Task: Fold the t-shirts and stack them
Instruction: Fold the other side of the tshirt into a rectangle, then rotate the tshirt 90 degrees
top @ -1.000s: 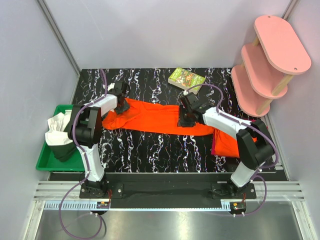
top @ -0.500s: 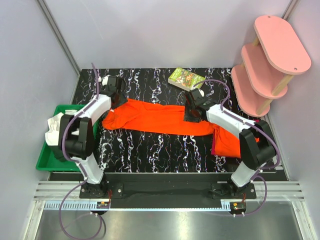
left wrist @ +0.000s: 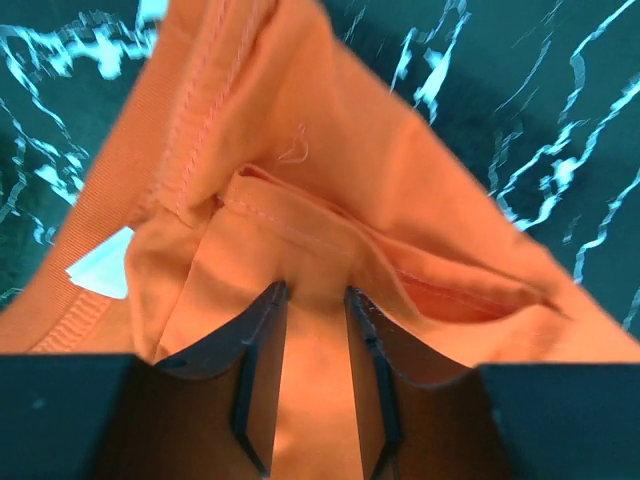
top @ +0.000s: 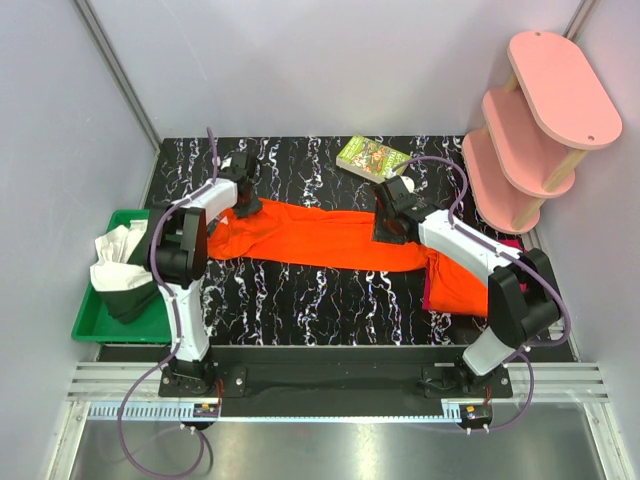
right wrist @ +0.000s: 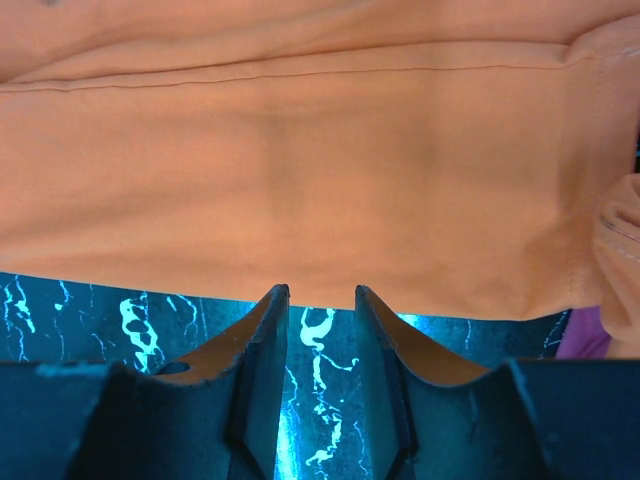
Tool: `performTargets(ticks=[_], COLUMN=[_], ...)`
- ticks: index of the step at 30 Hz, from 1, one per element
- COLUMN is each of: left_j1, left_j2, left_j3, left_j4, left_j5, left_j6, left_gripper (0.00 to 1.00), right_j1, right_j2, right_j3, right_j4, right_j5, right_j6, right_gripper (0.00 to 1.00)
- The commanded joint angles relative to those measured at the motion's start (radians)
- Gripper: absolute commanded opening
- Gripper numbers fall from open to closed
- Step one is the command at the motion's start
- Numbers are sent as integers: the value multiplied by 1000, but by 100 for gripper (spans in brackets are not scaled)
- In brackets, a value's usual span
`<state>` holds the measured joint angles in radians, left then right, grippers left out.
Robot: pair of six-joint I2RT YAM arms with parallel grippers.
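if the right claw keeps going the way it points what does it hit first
Most likely the orange t-shirt. In the wrist view the right claw is part open over the shirt, its tips just past the near hem with nothing between them. Depth is unclear.
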<state>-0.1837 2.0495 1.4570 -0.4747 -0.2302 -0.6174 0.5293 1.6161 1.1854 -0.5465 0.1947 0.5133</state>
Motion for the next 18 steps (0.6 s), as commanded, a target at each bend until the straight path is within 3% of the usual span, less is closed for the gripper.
performTargets(ticks=[1, 7, 18], left_j1=[0, 16, 27], left_j2=[26, 84, 123], left_j3=[109, 201, 220], left_j4=[-34, -96, -111], left_j5=[11, 38, 75], left_j6=[27, 28, 13], left_gripper=[33, 32, 32], right_j1=[1, 0, -2], right_j2=[-35, 51, 169], right_j3=[37, 8, -33], right_j4=[-24, -70, -72], right_j5=[55, 104, 60], right_j6=[-6, 27, 85], right_gripper=[41, 40, 38])
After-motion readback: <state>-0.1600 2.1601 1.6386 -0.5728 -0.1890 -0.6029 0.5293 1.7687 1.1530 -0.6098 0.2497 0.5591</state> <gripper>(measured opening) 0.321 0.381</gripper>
